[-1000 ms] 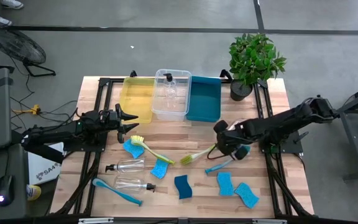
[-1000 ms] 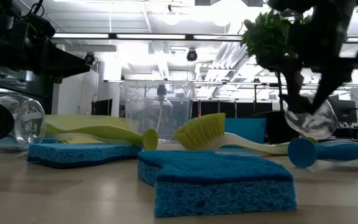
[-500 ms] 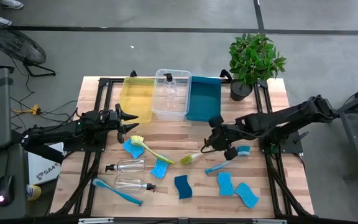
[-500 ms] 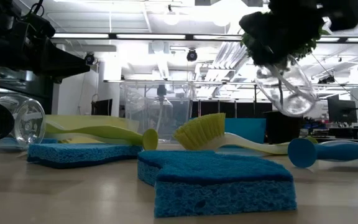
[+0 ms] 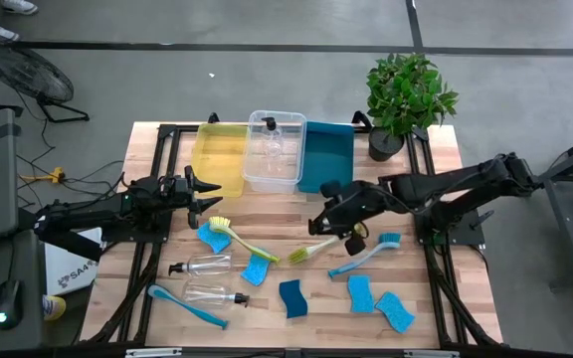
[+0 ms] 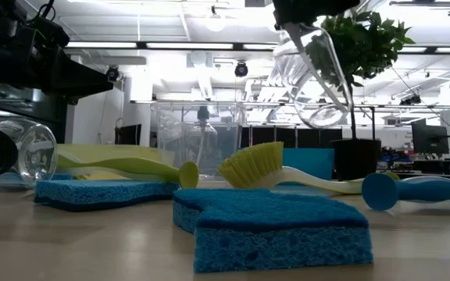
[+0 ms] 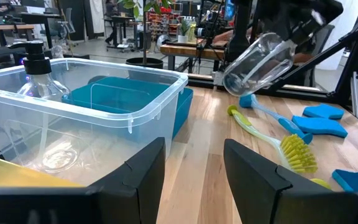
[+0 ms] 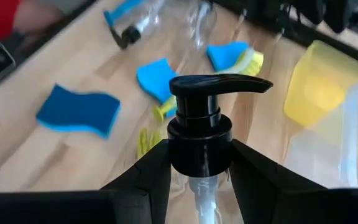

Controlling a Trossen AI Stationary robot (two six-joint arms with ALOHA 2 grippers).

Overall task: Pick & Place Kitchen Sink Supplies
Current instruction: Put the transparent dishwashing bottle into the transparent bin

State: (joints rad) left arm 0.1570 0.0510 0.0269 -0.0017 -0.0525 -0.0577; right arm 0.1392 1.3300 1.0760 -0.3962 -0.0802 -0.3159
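Above the surface's middle, your right pincer grips a clear pump bottle by its neck, so it hangs tilted, clear of the brushes while near the clear bin. Your left pincer waits half-open by the yellow bin.

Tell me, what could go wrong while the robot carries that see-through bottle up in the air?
The right gripper holds the clear pump bottle only by its neck under the black pump top, and the bottle hangs tilted, so it might slip or swing. Below it lie a yellow-green dish brush and blue sponges; a drop could knock them. The clear bin already holds a bottle, so the two might bump.
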